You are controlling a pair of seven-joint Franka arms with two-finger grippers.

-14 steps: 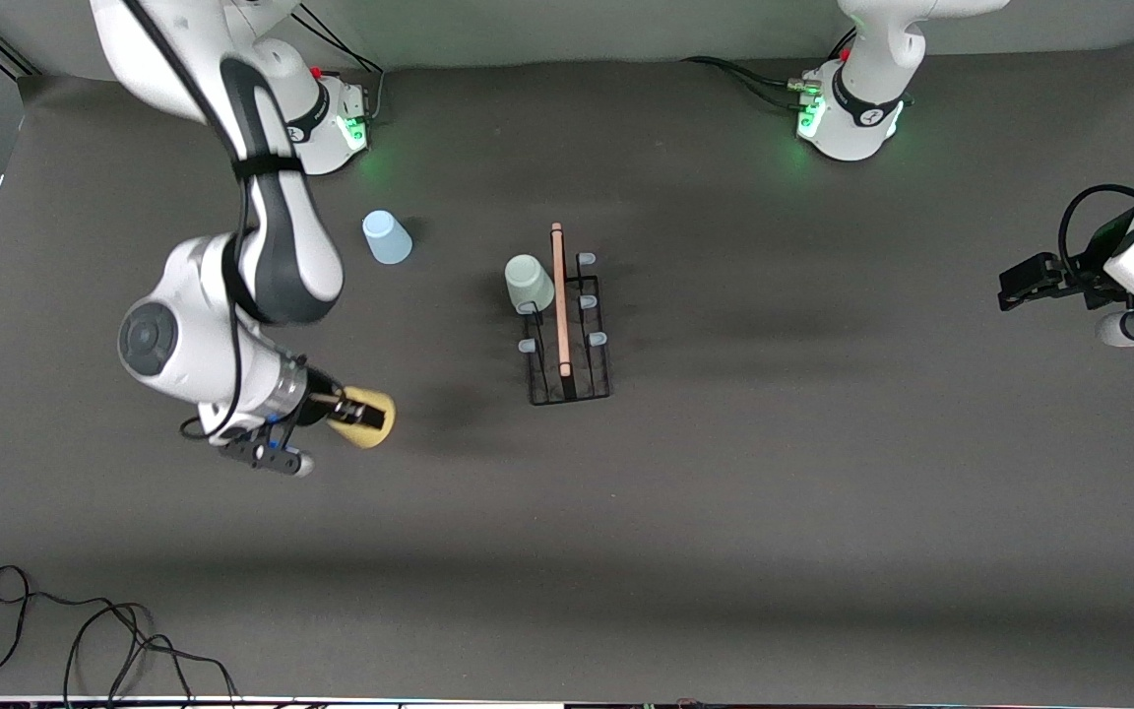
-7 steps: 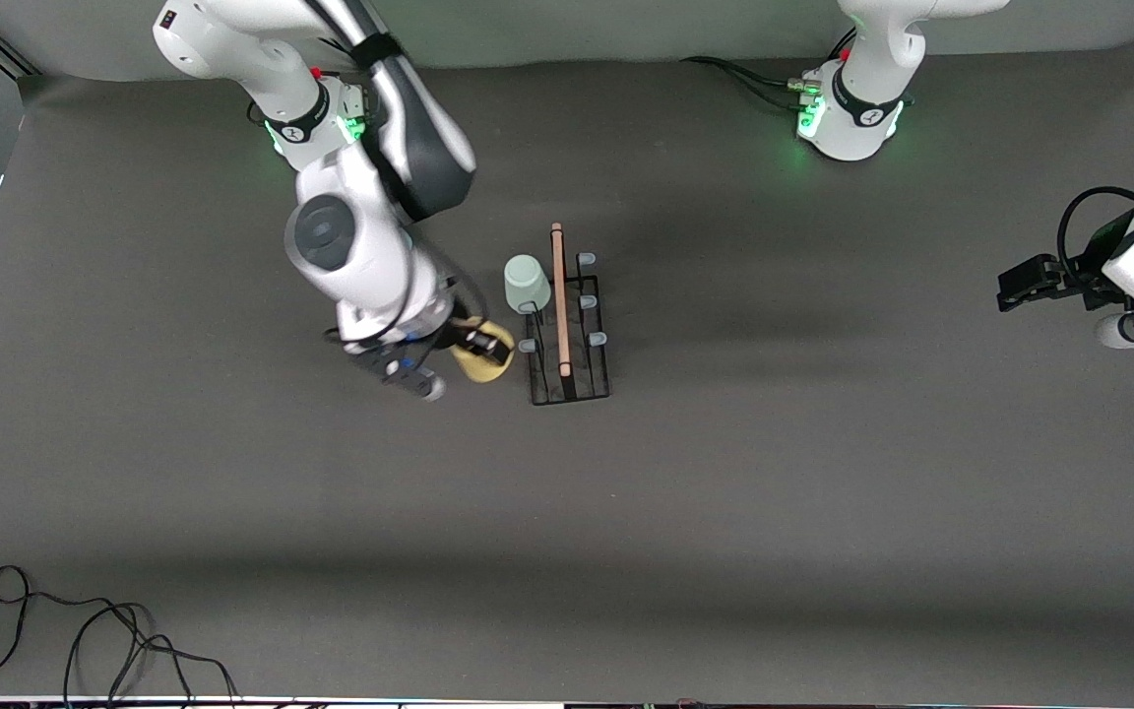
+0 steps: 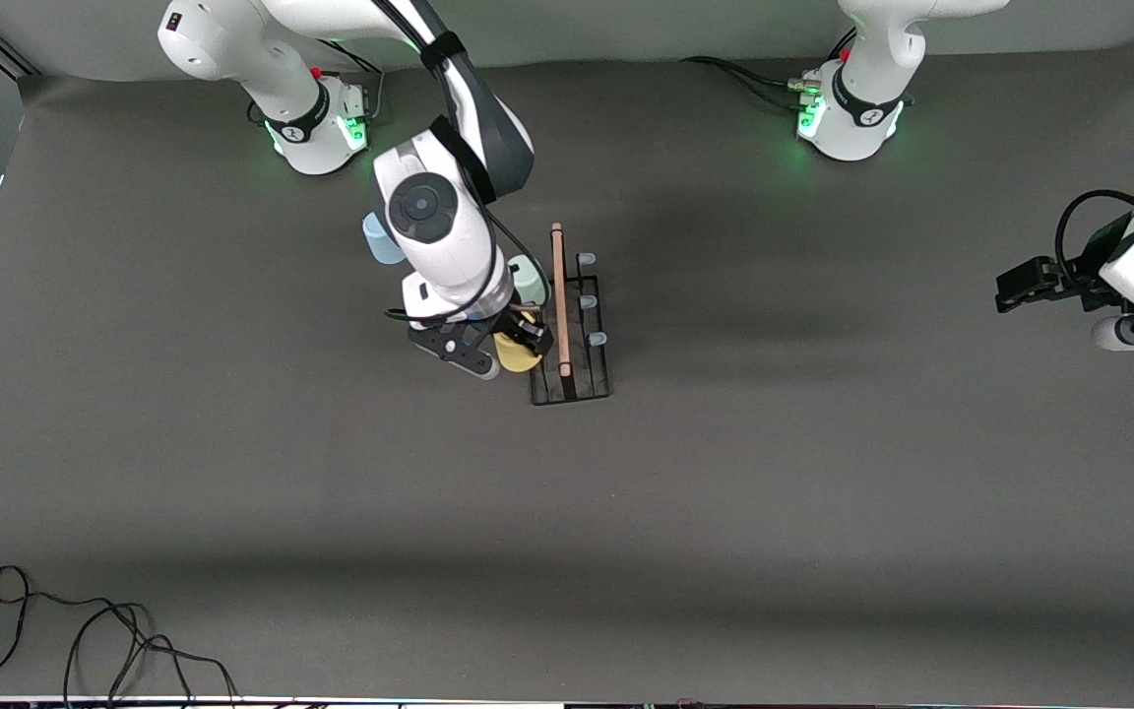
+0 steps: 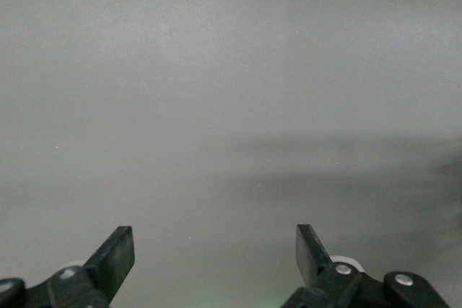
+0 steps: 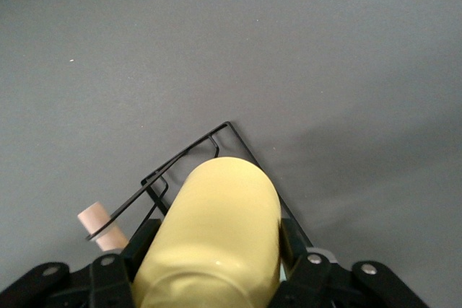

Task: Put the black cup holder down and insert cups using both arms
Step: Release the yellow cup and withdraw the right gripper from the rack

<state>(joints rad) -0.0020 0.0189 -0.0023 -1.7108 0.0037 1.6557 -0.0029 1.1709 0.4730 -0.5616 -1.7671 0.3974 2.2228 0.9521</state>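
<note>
The black cup holder (image 3: 587,379) stands mid-table with its wooden handle (image 3: 558,295) running toward the front camera. My right gripper (image 3: 522,341) is shut on the yellow cup (image 3: 512,354), holding it over the rack's prong row that faces the right arm's end. In the right wrist view the yellow cup (image 5: 216,221) fills the space between the fingers (image 5: 296,247), above the rack's wire corner (image 5: 225,128). A pale green cup (image 3: 529,278) sits on a rack prong, partly hidden by the arm. The light blue cup (image 3: 374,242) peeks out beside the right arm. My left gripper (image 3: 1008,290) waits open at its end of the table, (image 4: 214,250) over bare table.
The green-lit arm bases (image 3: 321,133) (image 3: 848,123) stand along the table edge farthest from the front camera. A loose black cable (image 3: 85,640) lies at the near corner toward the right arm's end. Dark bare table (image 3: 823,443) stretches around the rack.
My right arm has swung the yellow cup from the right arm's end of the table over to the rack. It now hides part of the green and blue cups. The left arm has not moved.
</note>
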